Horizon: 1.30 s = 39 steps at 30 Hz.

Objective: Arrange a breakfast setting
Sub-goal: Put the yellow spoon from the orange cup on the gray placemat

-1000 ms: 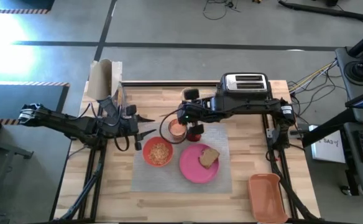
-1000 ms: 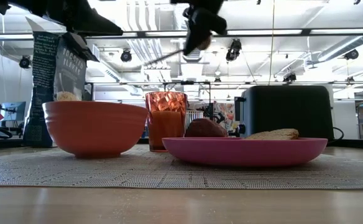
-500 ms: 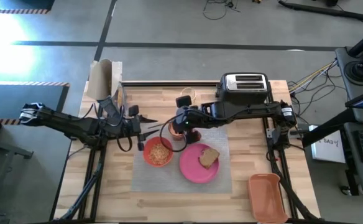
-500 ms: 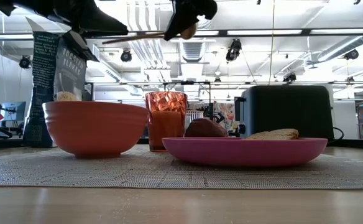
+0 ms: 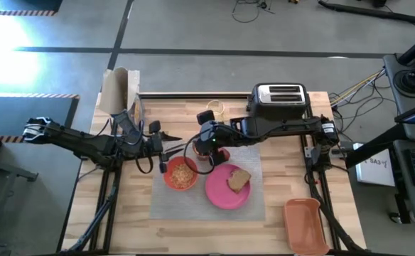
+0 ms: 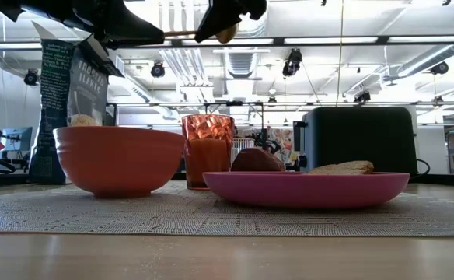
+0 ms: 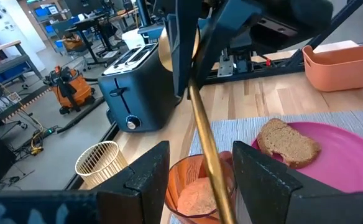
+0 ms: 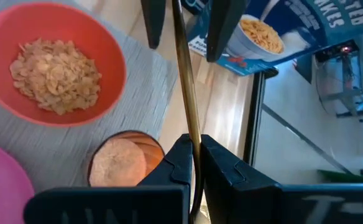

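The grey woven placemat [image 5: 211,186] lies mid-tabletop, carrying the round pink plate [image 5: 227,188] and orange-red bowl [image 5: 180,173]. Above its far-left corner, the right gripper [image 5: 205,139] is clamped on a thin golden spoon [image 8: 188,99] — its handle sits between the parted fingers of the left gripper [image 5: 166,148].

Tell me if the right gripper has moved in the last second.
Yes. In the high view the right gripper with the spoon has shifted left, away from the toaster, toward the left gripper.
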Tool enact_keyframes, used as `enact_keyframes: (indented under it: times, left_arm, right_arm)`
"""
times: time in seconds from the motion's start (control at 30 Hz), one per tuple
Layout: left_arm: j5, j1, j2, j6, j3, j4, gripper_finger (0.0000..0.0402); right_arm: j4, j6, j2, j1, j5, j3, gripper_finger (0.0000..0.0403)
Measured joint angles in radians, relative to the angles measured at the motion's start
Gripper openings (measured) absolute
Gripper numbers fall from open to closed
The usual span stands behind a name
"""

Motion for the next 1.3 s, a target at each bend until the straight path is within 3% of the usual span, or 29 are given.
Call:
enact_keyframes:
  times: [0.2,0.63,0.9,1.3]
  left_arm:
    - [0.010,0.000,0.000,-0.004,0.000,0.000,0.0136]
    - [0.022,0.003,0.034,-0.073,0.075,-0.098,0.0015]
    - [0.030,0.007,0.101,-0.141,0.170,-0.243,0.0011]
    - [0.076,0.018,0.111,-0.168,0.186,-0.276,0.0009]
  right_arm:
    - [0.013,-0.019,0.000,0.003,-0.001,0.000,0.0009]
    - [0.008,-0.012,0.000,0.002,0.011,0.000,0.0009]
    - [-0.017,0.064,0.000,0.002,-0.002,-0.002,0.0013]
    - [0.019,0.110,0.000,0.010,-0.008,0.000,0.0081]
